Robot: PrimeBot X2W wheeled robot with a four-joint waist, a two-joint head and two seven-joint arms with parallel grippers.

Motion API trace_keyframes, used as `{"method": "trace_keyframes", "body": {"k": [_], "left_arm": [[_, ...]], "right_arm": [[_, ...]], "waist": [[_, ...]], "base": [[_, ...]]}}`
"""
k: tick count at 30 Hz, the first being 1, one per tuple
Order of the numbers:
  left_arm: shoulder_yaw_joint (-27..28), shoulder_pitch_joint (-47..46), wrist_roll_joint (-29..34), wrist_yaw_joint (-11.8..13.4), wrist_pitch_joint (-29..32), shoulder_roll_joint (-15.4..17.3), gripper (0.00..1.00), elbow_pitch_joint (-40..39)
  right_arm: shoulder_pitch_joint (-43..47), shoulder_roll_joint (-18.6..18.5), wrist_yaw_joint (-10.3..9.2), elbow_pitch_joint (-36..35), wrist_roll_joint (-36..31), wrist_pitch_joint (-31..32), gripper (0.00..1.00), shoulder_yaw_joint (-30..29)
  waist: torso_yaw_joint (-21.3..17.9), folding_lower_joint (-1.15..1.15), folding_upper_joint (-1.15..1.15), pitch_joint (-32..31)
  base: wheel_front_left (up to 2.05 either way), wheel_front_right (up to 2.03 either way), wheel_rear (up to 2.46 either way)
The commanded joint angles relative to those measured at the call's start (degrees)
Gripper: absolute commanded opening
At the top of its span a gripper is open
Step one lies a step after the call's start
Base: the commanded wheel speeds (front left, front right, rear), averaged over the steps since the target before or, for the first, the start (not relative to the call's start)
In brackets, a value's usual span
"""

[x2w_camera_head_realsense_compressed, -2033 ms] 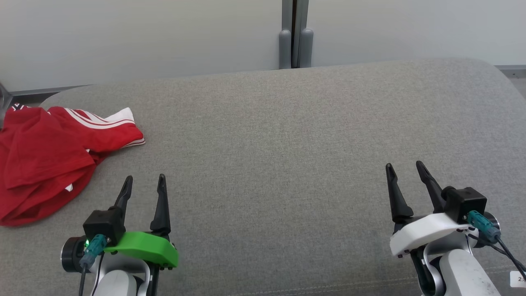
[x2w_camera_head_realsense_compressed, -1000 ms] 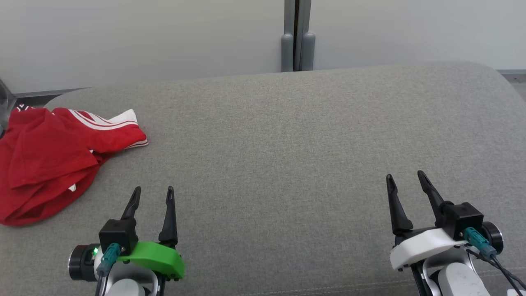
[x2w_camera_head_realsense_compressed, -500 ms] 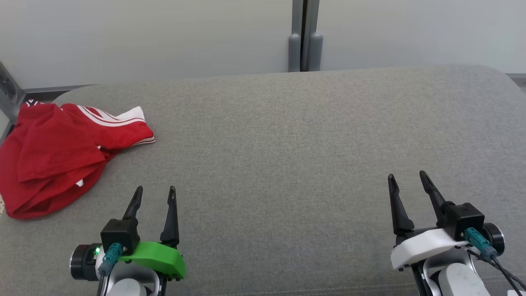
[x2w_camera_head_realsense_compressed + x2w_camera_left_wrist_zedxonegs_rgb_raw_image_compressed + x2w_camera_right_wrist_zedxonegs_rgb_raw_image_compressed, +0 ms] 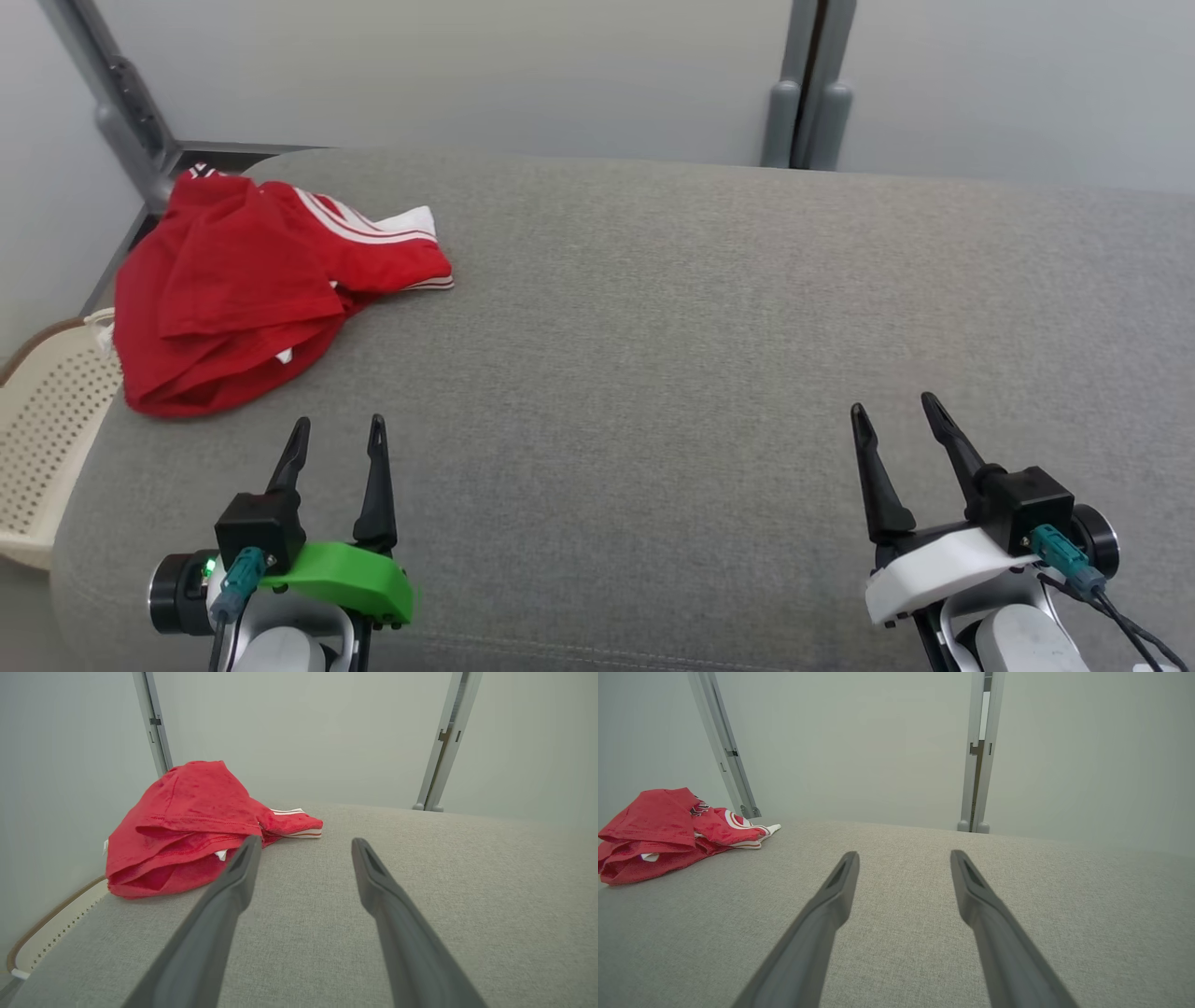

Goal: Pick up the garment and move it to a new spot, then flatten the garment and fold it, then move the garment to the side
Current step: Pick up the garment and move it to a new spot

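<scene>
We saw the crumpled red shirt [image 4: 243,289] lying on the grey cushion [image 4: 653,327], ahead and slightly left of our left gripper [image 4: 338,422] and apart from it, far left of our right gripper [image 4: 892,403]. Both claws stood spread and empty. We judged it light, limp, and easiest pinched at the raised near fold.
</scene>
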Motion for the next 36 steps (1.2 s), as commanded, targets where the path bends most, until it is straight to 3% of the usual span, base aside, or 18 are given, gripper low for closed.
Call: {"method": "trace_keyframes", "body": {"k": [1,16,36], "left_arm": [[0.1,-0.7,-0.1,0.3,-0.1,0.4,1.0,0.1],[0.4,0.4,-1.2,0.9,-0.4,0.7,1.0,0.0],[0.4,-0.3,-2.7,0.9,-0.4,0.4,1.0,-0.3]], "right_arm": [[0.1,-0.1,0.0,-0.3,0.1,-0.2,1.0,0.1],[0.6,0.0,0.0,0.0,1.2,-0.2,1.0,2.0],[0.0,0.0,0.0,0.8,0.9,-0.2,1.0,2.2]], "waist": [[3.9,0.0,0.0,0.3],[14.6,0.0,0.0,0.7],[16.0,0.0,0.0,1.3]], "base": [[0.0,0.0,0.0],[0.0,0.0,0.0],[0.0,0.0,0.0]]}}
